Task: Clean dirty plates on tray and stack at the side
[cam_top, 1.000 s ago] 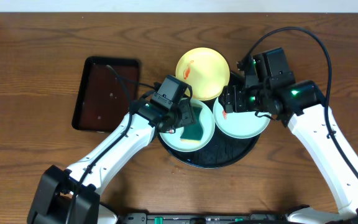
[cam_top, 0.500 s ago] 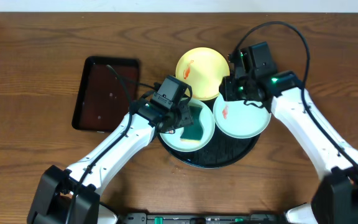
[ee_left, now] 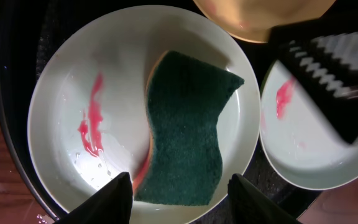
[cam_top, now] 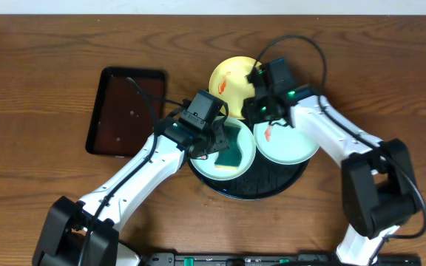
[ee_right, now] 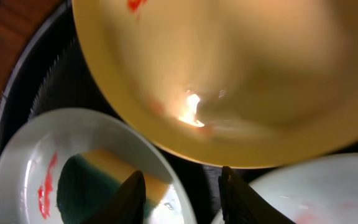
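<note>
Right arm has swung left across the overhead frame; the right gripper (ee_right: 184, 186) has left the tray's right edge and now sits where the three plates nearly meet. Left arm has not shifted.

Left mint plate (ee_left: 73, 74): lower left of the black tray (cam_top: 268, 191). It has a long red smear (ee_left: 92, 118) on its left half, unwiped. A green sponge (ee_left: 188, 143) lies on its right half, just beside the smear and not on it.

Left gripper (ee_left: 182, 190): straddles the sponge's lower end. Its jaws are half-wide and held above the sponge, not holding it.

Step in hand, as I judge it: wiping this plate.
- Keep the sponge flat, green face up.
- Draw it toward frame-left, over the whole smear.
- Press lightly so the plate does not skate on the glossy tray.
- Mind the right gripper, close by at upper right of the left wrist view.

Right gripper: fingers apart, with the left mint plate's rim and tray floor between them. The rim of the yellow plate (ee_right: 241, 74) lies just beyond the tips, and a mint plate sits at each lower corner of its view.

Outward:
- The right mint plate (ee_left: 316, 155) is just beside the left one and is also smeared.
- The yellow plate sits at the tray's upper edge and carries a red mark.
- The brown rectangular tray (cam_top: 126, 111) is well apart at frame-left on the table (cam_top: 43, 74).
- Nothing is stacked at the side yet.
</note>
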